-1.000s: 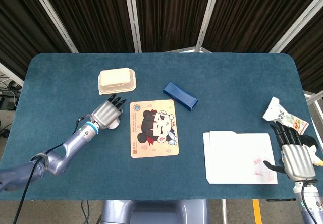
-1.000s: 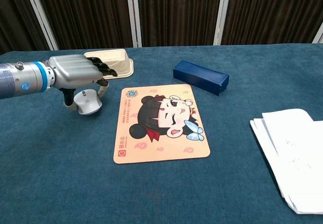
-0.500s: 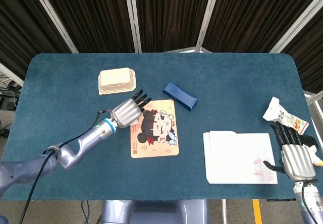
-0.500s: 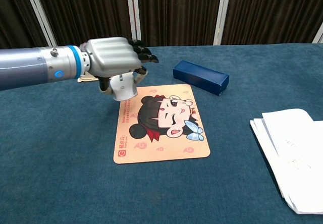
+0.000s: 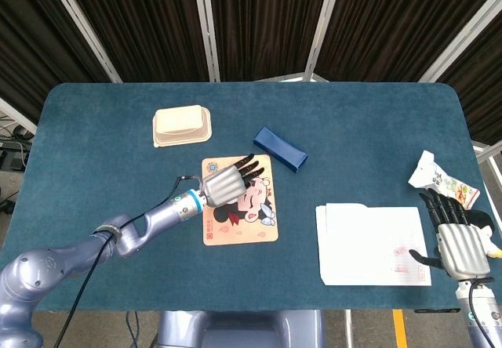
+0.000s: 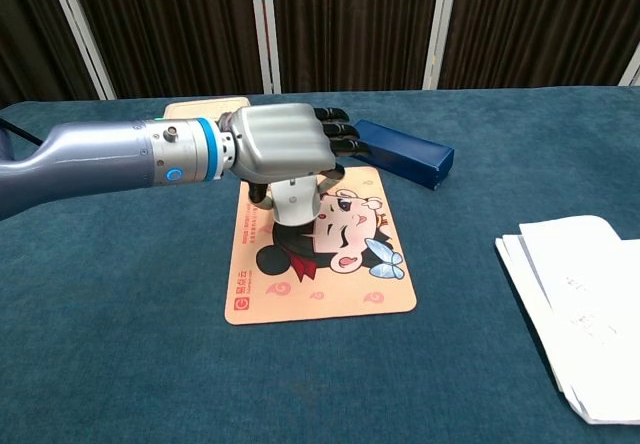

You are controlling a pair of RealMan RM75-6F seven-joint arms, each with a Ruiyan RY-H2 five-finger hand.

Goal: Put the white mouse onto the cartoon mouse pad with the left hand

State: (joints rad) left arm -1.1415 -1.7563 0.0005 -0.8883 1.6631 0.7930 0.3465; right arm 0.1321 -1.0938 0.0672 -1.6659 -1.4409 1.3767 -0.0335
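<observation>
Blue table [image 5: 376, 128] before dark curtains [image 5: 259, 19].

A brushed-metal left hand [image 6: 285, 144] with matt black fingertips grips a smooth white plastic mouse [image 6: 296, 202] over a glossy printed cartoon mouse pad [image 6: 330, 274] on matt teal felt-like table cloth [image 6: 120, 344]; near right, plain white paper sheets [image 6: 585, 304], far, a satin navy box [image 6: 400, 152].

Tray [image 5: 181, 125], box [image 5: 280, 149] (navy), papers [image 5: 372, 244]
</observation>
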